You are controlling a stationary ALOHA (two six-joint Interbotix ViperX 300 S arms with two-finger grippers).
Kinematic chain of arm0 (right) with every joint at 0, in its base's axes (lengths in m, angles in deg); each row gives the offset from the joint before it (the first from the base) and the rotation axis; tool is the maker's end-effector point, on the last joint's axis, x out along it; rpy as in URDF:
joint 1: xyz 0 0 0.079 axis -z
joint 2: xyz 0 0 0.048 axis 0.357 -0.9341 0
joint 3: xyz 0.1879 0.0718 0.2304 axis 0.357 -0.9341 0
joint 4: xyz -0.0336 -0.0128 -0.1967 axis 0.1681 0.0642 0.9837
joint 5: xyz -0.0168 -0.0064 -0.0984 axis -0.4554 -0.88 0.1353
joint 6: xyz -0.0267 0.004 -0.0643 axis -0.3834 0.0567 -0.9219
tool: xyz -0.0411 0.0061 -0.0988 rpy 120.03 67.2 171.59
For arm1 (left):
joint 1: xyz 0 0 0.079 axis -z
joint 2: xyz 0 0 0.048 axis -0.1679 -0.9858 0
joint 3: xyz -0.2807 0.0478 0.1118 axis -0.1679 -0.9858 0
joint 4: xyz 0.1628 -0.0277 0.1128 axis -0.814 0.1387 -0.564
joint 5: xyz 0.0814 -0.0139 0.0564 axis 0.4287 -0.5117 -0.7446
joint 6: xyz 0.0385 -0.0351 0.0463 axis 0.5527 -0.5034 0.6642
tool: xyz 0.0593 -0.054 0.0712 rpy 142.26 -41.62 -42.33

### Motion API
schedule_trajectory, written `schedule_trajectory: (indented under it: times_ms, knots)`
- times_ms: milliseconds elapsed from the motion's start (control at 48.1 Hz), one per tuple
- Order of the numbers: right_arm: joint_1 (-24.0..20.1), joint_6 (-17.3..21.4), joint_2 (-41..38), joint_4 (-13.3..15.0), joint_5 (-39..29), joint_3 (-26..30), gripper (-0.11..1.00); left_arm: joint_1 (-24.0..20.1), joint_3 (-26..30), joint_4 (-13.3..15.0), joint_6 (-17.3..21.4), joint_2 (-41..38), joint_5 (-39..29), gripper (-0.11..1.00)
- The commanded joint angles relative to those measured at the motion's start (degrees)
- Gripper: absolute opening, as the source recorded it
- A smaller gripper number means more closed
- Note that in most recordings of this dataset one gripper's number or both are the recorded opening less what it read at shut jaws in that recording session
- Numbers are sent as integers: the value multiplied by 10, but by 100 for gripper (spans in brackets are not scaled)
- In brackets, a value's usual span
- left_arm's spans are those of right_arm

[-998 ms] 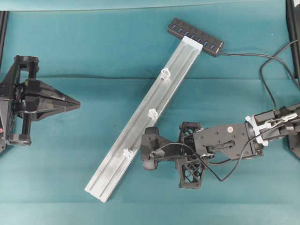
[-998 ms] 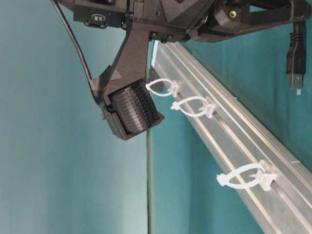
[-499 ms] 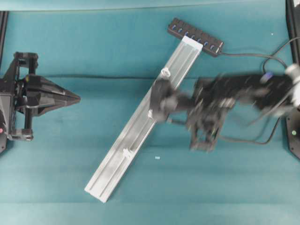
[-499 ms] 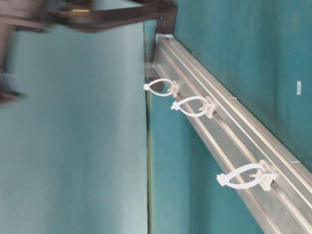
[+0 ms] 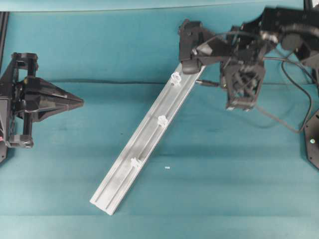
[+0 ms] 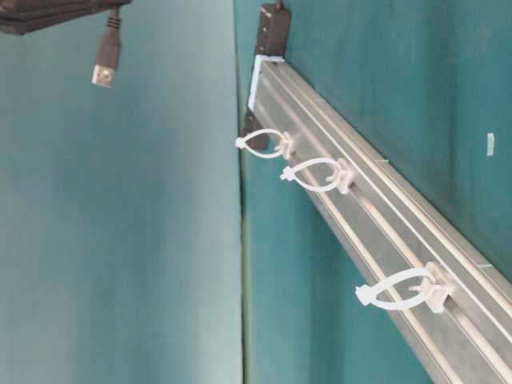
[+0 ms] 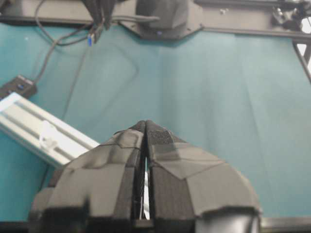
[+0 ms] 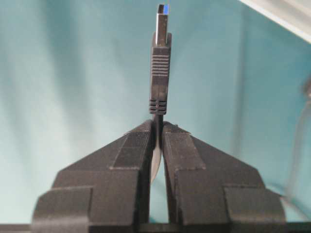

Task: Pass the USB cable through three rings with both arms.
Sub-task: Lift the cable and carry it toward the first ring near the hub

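The USB cable's plug [image 8: 161,63] sticks straight out past the tips of my right gripper [image 8: 158,124], which is shut on the cord just behind it. In the table-level view the plug [image 6: 105,60] hangs high above the table, off to the side of the rail's far end. My right arm [image 5: 239,50] reaches over that end. Three white rings [image 5: 175,77] [image 5: 162,120] [image 5: 134,162] sit along the silver rail [image 5: 119,184], with nothing passing through them [image 6: 264,144] [image 6: 316,174] [image 6: 400,292]. At the far left my left gripper [image 5: 81,102] is shut and empty, pointing towards the rail.
The black hub [image 6: 272,28] lies at the rail's far end and is covered by the right arm in the overhead view. A small white speck [image 5: 167,167] lies on the teal cloth right of the rail. The right arm's base [image 7: 163,17] stands at the table's right edge.
The right arm has swung from beside the nearest ring to the rail's far end over the hub, rising with the plug still gripped. The left arm has stayed put.
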Motion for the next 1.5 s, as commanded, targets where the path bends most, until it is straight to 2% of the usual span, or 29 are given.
schedule_trajectory:
  times_ms: [0,83,229,416,603,894,1227,1476]
  knots:
    - [7,-40,-7,6,-8,19,8,-3,18,-2,0,4,6,-2]
    - [17,-64,-13,19,0,29,8,-3,19,-2,0,4,6,-2]
    - [35,-74,-18,50,18,43,8,-4,20,-2,0,11,4,-2]
    - [58,-100,-27,69,25,52,8,-4,34,-2,-1,-13,-2,-2]
    - [98,-171,-27,92,47,50,8,-5,38,-2,0,-26,0,-2]
    - [136,-246,-37,164,88,5,8,-9,38,-2,4,-24,1,-2]
    - [163,-311,-50,166,180,-34,8,-7,45,-2,0,-12,1,-2]
    - [187,-345,-67,166,198,-37,8,-6,44,-2,-4,-8,-2,-2]
